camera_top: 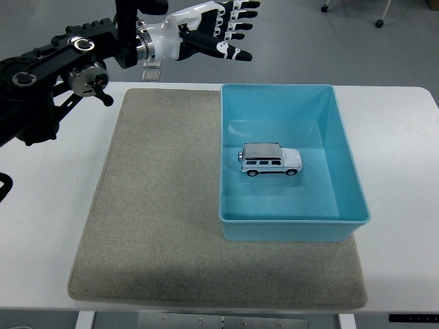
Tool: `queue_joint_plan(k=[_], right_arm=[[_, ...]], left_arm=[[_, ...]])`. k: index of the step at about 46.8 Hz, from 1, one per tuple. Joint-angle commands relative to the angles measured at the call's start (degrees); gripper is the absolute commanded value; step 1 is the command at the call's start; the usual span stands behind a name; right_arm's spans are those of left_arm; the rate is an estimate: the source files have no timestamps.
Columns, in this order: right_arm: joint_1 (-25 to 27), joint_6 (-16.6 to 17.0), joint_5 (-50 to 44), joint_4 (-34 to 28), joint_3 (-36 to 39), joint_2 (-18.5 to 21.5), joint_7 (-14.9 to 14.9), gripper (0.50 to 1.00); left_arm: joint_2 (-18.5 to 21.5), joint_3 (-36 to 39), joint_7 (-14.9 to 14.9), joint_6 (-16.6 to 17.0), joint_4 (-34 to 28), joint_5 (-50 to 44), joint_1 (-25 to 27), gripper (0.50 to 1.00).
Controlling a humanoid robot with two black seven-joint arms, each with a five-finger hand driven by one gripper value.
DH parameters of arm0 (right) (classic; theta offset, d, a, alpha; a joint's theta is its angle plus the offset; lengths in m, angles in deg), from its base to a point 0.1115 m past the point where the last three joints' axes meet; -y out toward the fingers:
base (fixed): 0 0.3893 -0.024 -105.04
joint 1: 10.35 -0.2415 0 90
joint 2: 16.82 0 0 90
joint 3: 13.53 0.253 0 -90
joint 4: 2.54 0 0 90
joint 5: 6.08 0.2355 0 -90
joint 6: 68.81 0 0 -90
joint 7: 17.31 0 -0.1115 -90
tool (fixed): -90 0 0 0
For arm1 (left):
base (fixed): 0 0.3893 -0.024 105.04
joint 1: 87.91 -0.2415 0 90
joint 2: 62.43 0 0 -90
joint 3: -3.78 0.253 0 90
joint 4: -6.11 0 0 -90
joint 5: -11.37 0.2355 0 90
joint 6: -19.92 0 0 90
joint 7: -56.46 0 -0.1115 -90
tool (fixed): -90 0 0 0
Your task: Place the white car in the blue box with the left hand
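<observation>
White car (271, 160) sat upright on the blue box (348, 162) floor, apparently released. I held the left hand (209, 31) beyond the box's far-left corner, fingers (239, 55) spread wide, empty.

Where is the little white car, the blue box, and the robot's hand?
white car (270, 160), head view, on its roof.
blue box (292, 221), head view, on the near rim.
left hand (218, 31), head view, on the middle of the open hand, raised behind the table.
</observation>
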Motion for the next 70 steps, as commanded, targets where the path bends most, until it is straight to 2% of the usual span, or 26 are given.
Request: queue_joint_plan(k=[1,6,11,25,31,36,40,53,70], right_arm=[[0.0,0.0,0.0,0.0,0.0,0.0,0.0,0.936],[0.0,0.0,0.0,0.0,0.0,0.0,0.0,0.936],[0.0,0.0,0.0,0.0,0.0,0.0,0.0,0.936],[0.0,0.0,0.0,0.0,0.0,0.0,0.0,0.936],[0.0,0.0,0.0,0.0,0.1,0.0,0.0,0.936],[0.0,0.0,0.0,0.0,0.0,0.0,0.0,0.936],[0.0,0.0,0.0,0.0,0.0,0.0,0.0,0.936],[0.0,0.0,0.0,0.0,0.0,0.0,0.0,0.936],[0.0,0.0,0.0,0.0,0.0,0.0,0.0,0.936]], left_arm=[[3.3,0.0,0.5,-2.6,0.0,-8.8,-1.4,0.996],[5.5,-0.1,2.2,-7.4,0.9,-15.6,-3.7,0.996],[6.3,-1.4,4.3,-10.6,3.2,-20.0,-6.6,0.999],[7.2,-9.8,12.2,-10.6,5.3,-26.8,-17.1,0.999],[7.3,-14.0,16.0,-10.6,5.3,-28.1,-20.3,0.999],[7.3,-15.7,18.2,-10.6,6.2,-30.6,-22.2,0.999],[7.4,-15.8,19.0,-10.6,7.1,-31.9,-22.4,0.999],[7.5,-15.9,19.0,-10.6,9.5,-33.8,-22.5,0.999],[7.5,-15.8,19.0,-10.6,9.8,-33.8,-22.8,0.999]])
